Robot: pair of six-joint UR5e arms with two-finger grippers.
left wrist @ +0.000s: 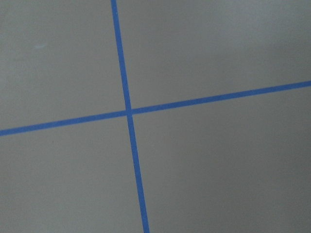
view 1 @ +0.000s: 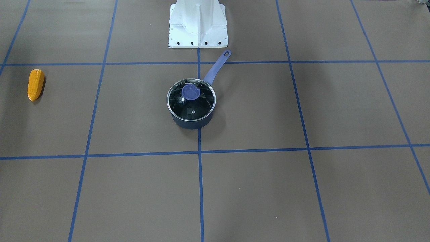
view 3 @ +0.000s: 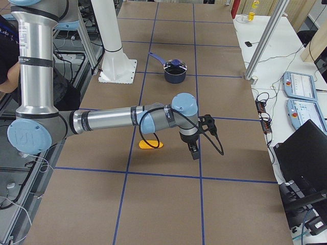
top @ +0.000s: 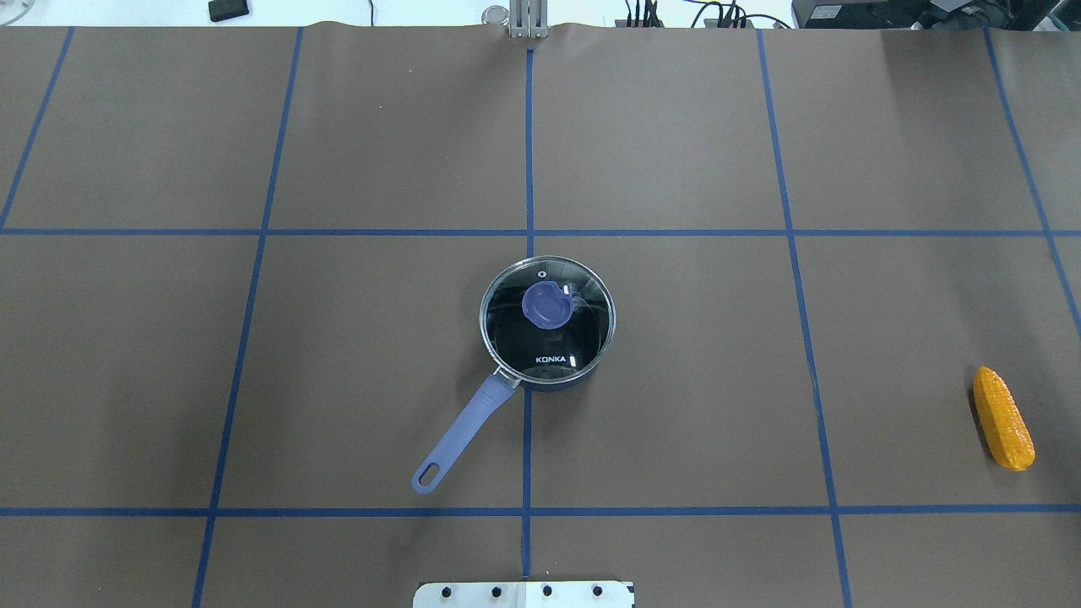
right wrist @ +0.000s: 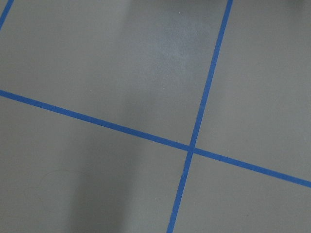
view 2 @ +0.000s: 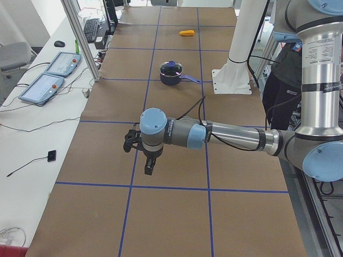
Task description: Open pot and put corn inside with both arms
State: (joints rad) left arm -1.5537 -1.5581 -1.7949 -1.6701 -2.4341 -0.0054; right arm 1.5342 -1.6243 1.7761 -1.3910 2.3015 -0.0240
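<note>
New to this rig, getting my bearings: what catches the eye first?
A dark lidded pot sits mid-table, its blue handle angled toward the robot's white base. A bright orange corn lies alone far off on the robot's right. The left arm and right arm stretch over the table's ends.

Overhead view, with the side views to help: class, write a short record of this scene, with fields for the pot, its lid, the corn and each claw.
pot: dark blue, near the middle of the table; handle points toward the robot's base and to its left
lid: glass, shut on the pot, blue knob
corn: lies flat, far out on the robot's right, apart from the pot
left claw: above bare table; open or shut, cannot tell
right claw: above the table beside the corn, not touching it; open or shut, cannot tell
</note>
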